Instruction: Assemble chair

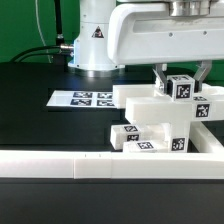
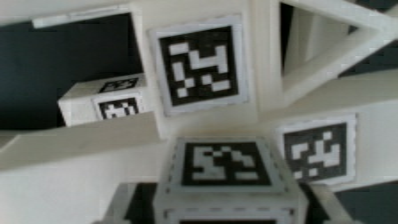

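Observation:
My gripper (image 1: pixel 183 80) hangs over the partly joined chair at the exterior view's right and is shut on a small white tagged cube (image 1: pixel 183 88). In the wrist view the same cube (image 2: pixel 222 165) sits between the dark fingers (image 2: pixel 132 205), which touch both of its sides. Below the cube lies a stack of white chair pieces: a flat panel (image 1: pixel 140 97) and tagged blocks (image 1: pixel 150 137). The wrist view also shows an upright tagged panel (image 2: pixel 196 62), another tagged cube (image 2: pixel 111 105) and a tagged face (image 2: pixel 317 148) close behind the held cube.
The marker board (image 1: pixel 82 99) lies flat on the black table to the left of the chair pieces. A long white border rail (image 1: pixel 90 165) runs along the front edge. The robot base (image 1: pixel 95 40) stands behind, with cables to its left.

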You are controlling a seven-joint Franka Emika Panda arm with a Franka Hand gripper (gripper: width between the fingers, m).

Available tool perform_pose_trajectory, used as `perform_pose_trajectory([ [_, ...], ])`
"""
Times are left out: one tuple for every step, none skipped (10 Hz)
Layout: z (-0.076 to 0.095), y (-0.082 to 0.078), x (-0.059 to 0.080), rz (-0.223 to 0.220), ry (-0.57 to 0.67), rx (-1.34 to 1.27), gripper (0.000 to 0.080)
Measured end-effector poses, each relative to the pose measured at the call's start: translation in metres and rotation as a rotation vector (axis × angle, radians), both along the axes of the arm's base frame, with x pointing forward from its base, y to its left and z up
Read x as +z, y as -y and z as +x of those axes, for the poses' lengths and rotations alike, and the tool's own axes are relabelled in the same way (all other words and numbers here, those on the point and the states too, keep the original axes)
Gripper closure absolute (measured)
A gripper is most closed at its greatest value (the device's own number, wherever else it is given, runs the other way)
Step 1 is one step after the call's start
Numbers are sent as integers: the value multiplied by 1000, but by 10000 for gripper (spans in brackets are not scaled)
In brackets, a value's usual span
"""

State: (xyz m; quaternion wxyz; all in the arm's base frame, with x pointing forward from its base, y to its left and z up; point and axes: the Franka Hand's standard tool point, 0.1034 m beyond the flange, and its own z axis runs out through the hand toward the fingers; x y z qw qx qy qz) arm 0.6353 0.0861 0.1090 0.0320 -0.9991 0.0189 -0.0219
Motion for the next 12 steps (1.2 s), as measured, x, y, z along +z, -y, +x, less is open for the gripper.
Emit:
perform_pose_trajectory([
  [0,-2,0,4,-3,-89,533],
  [1,-3,0,8,0,-154,531],
  [1,-3,0,10,0,-193,531],
  [1,-3,0,16,-6,-280,531],
  [1,-3,0,19,-9,-340,531],
  [1,-3,0,22,-13,-392,531],
  [1,-4,0,26,-17,-467,531],
  [2,-4,0,34,-22,-543,531],
  [3,-5,0,50,-22,-631,531],
  [3,-6,0,60,-29,-686,531],
  [3,-7,0,80,-44,-809,531],
  [2,-9,0,106,-66,-947,531],
])
